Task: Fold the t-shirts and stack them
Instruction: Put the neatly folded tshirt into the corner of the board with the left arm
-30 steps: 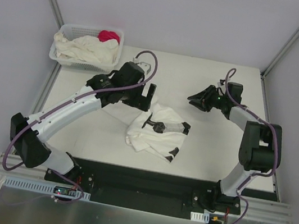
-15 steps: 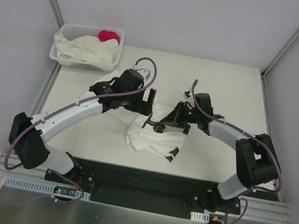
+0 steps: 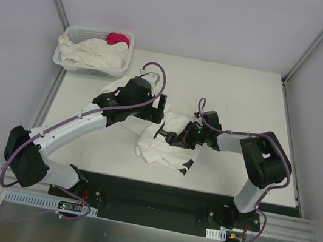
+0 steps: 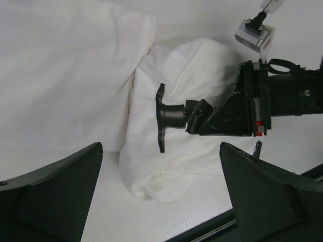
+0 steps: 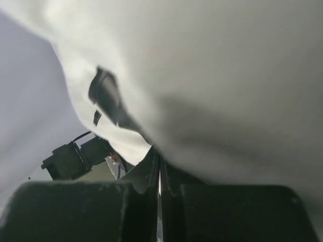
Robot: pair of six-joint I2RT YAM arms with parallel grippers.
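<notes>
One crumpled white t-shirt (image 3: 158, 151) lies mid-worktop (image 3: 239, 96), between both arms. Right pincer (image 3: 178, 139): fingers pressed fully together, tips against the shirt's upper fold (whether cloth is pinched cannot be told). Left pincer (image 3: 159, 107): spread wide, holding nothing, over the shirt's far left edge. More t-shirts (image 3: 92, 53) fill the lattice basket (image 3: 66, 64) at the far left corner.

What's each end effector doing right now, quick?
Left end effector: open, holding nothing, above the shirt.
Right end effector: closed, apparently pinching the shirt.
</notes>
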